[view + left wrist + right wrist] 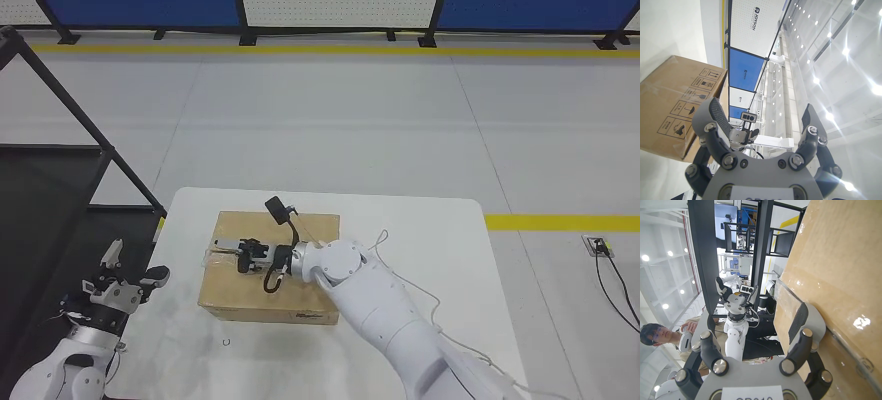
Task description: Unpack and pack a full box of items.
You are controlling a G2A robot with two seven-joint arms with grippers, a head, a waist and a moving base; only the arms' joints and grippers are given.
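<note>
Currently, the closed, taped flaps of the cardboard box (270, 285) are hiding its contents. In the top view the right arm is covering part of its top and the middle of its right edge. The box is sitting on the white table (420, 230).

The right gripper (240, 255) is hovering over the box top, toward the end nearest the left arm. Its jaws are standing spread wide and are grasping nothing. In the right wrist view, one of its fingers (800, 321) is lying right against the cardboard beside the clear tape (791, 294); the other finger is hanging in free air off the box edge.

The left gripper (135, 265) is standing well apart from the box, beyond the table edge, pointing upward. Its jaws are likewise released, with nothing between them.

In the left wrist view, the box side is showing a column of framed handling pictograms (691, 98): paired arrows, a glass and an umbrella among them. The small captions beside them are proving too fine to make out.
</note>
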